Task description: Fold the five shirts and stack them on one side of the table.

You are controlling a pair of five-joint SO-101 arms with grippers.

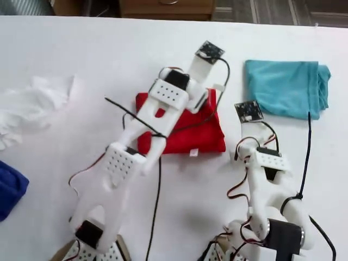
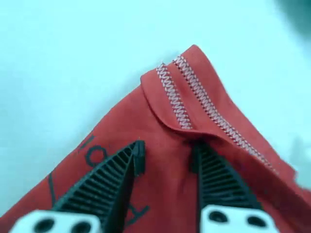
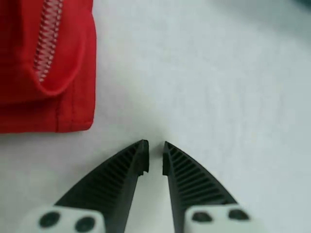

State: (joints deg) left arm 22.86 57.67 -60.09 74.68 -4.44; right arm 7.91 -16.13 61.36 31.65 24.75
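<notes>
High view: red shirt (image 1: 185, 136) lying folded at centre of desk (image 1: 109, 49), long axis running side to side; teal shirt (image 1: 283, 89) sitting folded at far right, white shirt (image 1: 32, 106) lying crumpled at left

L wrist view: left gripper (image 2: 166, 155) hanging partly open over red shirt's stitched hem corner, gripping nothing. Risk, prob.: pinching top layer only, dragging fold open

R wrist view: right gripper (image 3: 155, 153) sitting all but closed, empty, over bare desk just beside red shirt's corner

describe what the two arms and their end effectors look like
The left arm and right arm are white plastic with perforated panels, black motors and red and black cables. The left end effector and right end effector have black ridged tapering fingers on white bases.
</notes>
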